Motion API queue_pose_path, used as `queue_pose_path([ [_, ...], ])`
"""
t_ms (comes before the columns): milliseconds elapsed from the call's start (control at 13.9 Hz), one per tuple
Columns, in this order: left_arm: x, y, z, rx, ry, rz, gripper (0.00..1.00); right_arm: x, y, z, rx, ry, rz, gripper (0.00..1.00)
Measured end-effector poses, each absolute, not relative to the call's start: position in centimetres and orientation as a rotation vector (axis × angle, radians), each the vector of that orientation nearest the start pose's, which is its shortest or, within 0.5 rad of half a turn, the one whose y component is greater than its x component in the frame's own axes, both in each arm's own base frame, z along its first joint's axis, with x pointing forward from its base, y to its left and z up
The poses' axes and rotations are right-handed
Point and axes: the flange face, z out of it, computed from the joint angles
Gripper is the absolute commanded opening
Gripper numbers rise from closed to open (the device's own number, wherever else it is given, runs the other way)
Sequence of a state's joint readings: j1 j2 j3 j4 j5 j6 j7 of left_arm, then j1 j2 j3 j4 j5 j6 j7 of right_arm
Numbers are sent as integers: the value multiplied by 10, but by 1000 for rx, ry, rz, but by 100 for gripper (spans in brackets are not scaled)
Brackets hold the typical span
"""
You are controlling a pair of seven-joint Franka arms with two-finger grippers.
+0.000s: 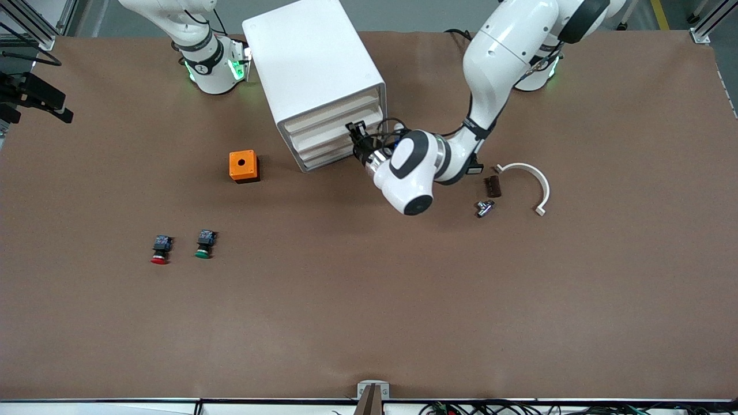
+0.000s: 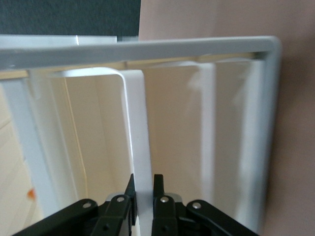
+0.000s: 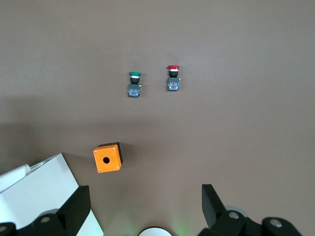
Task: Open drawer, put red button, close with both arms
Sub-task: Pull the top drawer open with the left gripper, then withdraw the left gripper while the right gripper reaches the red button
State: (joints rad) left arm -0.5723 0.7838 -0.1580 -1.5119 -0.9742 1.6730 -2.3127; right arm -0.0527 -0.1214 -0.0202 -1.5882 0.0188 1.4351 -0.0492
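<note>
The left arm (image 1: pixel 490 63) comes down from its base, bends at the elbow and levels out so that its wrist points at the front of the white cabinet (image 1: pixel 314 69). The left gripper (image 1: pixel 356 134) is at the drawer fronts, and in the left wrist view its two black fingers (image 2: pixel 130 189) are pressed together on the thin white front lip of the drawer (image 2: pixel 140 147), one pad on each face of it. That lip runs straight away from the fingertips. The drawer fronts face the front camera at a slant toward the left arm's end of the table, and the gripped one already stands out a little from the others. The right arm (image 1: pixel 202 52) waits, raised near its base; the right gripper (image 3: pixel 142 209) hangs with its fingers spread wide and nothing between them, over the table beside the cabinet. Below it are the orange box (image 3: pixel 107 157), its round hole facing up, and, well apart from both grippers, the red button (image 1: pixel 160 249). It lies on its side, long axis roughly toward the front camera, red cap nearest it, with the green button (image 1: pixel 204 244) just beside it lying the same way. No writing can be read on any of these.
</note>
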Motion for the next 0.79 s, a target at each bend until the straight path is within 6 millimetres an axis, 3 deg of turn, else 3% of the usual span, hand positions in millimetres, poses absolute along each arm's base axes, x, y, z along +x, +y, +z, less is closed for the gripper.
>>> queue_pose_path([
  [216, 510, -442, 219, 1480, 2649, -1842, 0, 500, -37, 669, -3118, 38, 47, 100],
  [288, 524, -431, 220, 1445, 2641, -1836, 15, 500, -37, 669, -3118, 38, 47, 100],
  [360, 534, -423, 221, 1423, 2631, -1831, 54, 500, -37, 669, -3117, 38, 48, 100],
  [432, 542, -416, 221, 1414, 2613, -1825, 100, 500, -37, 669, -3117, 38, 48, 100],
  [791, 561, -403, 222, 1419, 2538, -1778, 100, 500, -39, 669, -3117, 44, 47, 100],
])
